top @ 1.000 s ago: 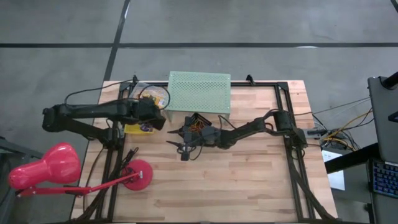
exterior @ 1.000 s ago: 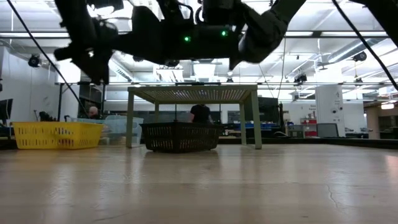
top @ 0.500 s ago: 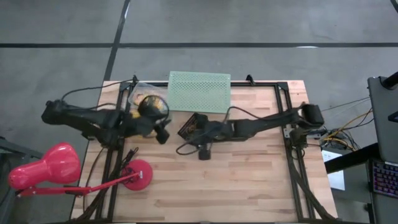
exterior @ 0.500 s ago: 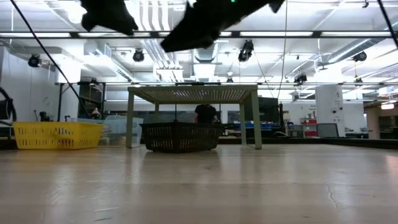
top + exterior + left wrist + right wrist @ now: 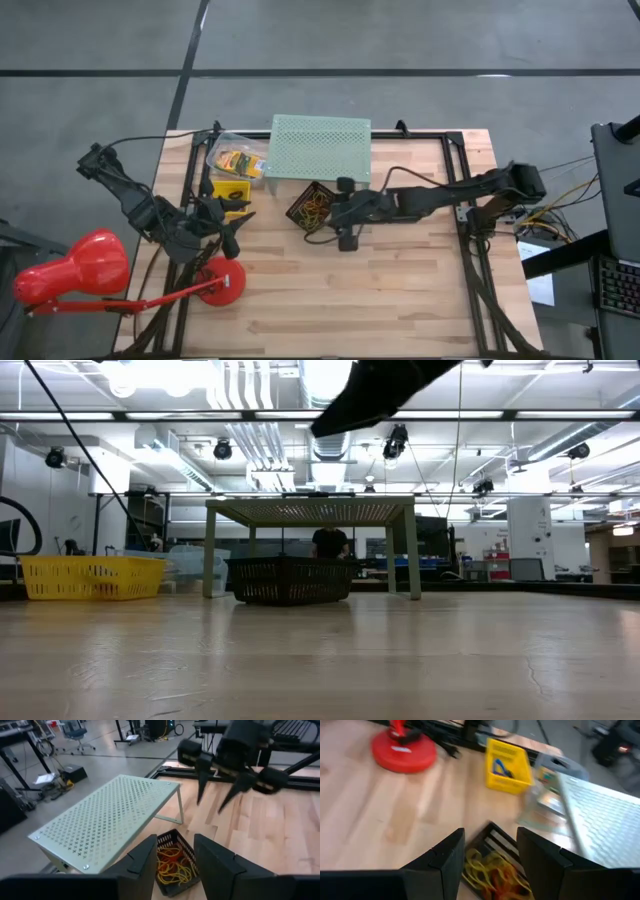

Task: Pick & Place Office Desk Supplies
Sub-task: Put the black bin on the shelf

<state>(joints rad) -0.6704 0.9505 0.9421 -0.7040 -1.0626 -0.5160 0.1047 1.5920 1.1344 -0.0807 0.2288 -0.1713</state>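
A small black basket (image 5: 312, 207) of red, orange and yellow rubber bands (image 5: 171, 864) stands on the table just in front of the mint-green stand (image 5: 320, 148). My right gripper (image 5: 331, 213) hovers open above the basket's right side, pointing left and slightly down. In the right wrist view the basket (image 5: 492, 851) lies just ahead of its fingers. My left gripper (image 5: 238, 223) hangs open in the air near the table's left side, in front of the yellow bin (image 5: 228, 196), facing the basket (image 5: 176, 845) and the right gripper (image 5: 218, 790). Neither gripper holds anything.
A clear tub of yellow-orange packs (image 5: 238, 160) lies behind the yellow bin at the far left. The red lamp's round base (image 5: 221, 281) stands near the left front and its head (image 5: 70, 270) hangs off the table. The table's middle and right front are bare wood (image 5: 380, 290).
My left gripper has left the yellow bin, swung toward the table's near left and risen, turning to face right. My right gripper has tipped from pointing down to nearly level, and drawn back toward the table's right.
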